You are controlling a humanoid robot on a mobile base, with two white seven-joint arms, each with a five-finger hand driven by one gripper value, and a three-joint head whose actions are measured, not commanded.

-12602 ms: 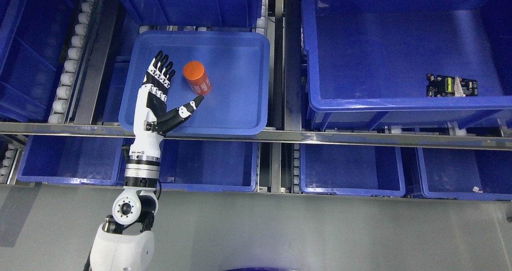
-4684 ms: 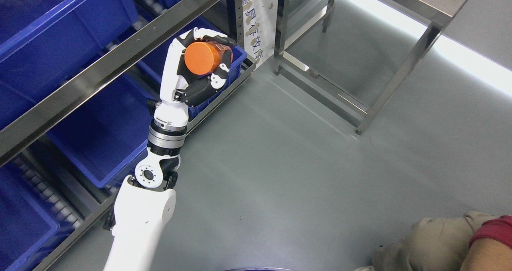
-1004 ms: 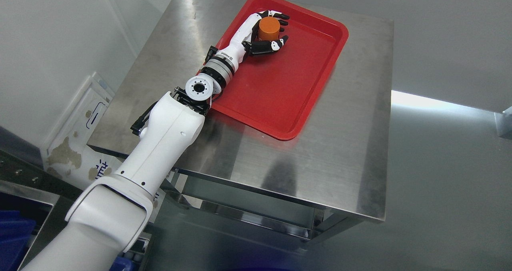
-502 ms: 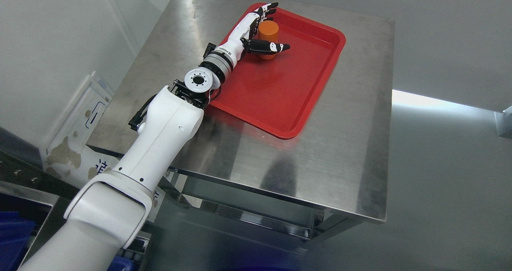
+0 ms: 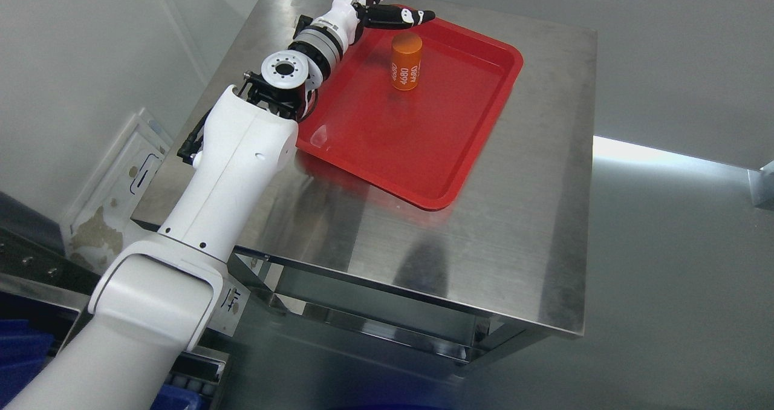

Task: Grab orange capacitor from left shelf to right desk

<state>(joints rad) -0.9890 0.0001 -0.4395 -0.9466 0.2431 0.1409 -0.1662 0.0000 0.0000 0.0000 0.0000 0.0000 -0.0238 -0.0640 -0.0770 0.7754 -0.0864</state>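
Nearest us, our left arm reached from the lower left across the steel desk (image 5: 423,228). Farther on, the orange capacitor (image 5: 406,61) stood upright in the far half of the red tray (image 5: 450,174), free of any grip. Beyond it our left hand (image 5: 376,2) hovered with fingers spread, holding nothing. We judged a careless retreat could let the thumb clip the capacitor and topple it.
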